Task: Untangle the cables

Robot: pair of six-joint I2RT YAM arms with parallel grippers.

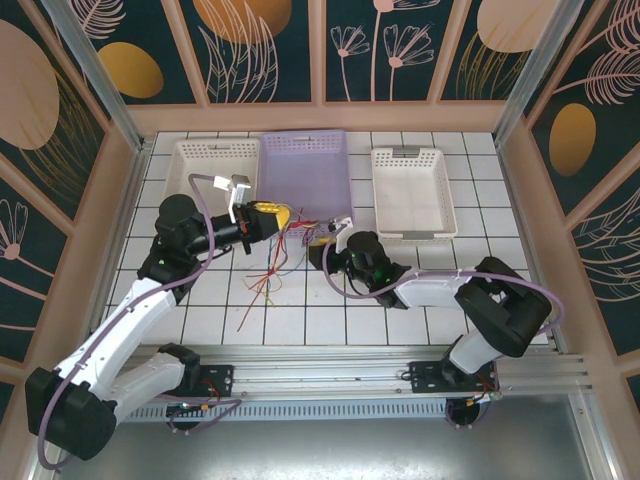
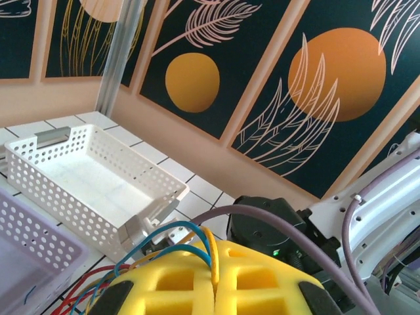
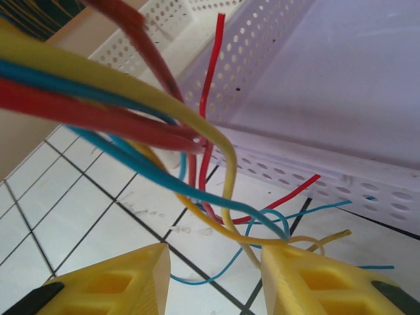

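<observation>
We find the left fingers (image 2: pixel 262 285) pressed together and clamped on the cables (image 2: pixel 212 252). Blue, yellow and red strands leave the seam between them and trail off to one side. In the top view, the cables (image 1: pixel 270 268) hang from these fingers to the tabletop (image 1: pixel 420 300) and fan out over the tiles in front of the purple basket (image 1: pixel 305 165). The right fingers (image 3: pixel 125 279) stand apart. The bundle crosses above their gap, and one yellow strand lies against one fingertip. Loose ends lie on the tiles just beside the basket wall.
</observation>
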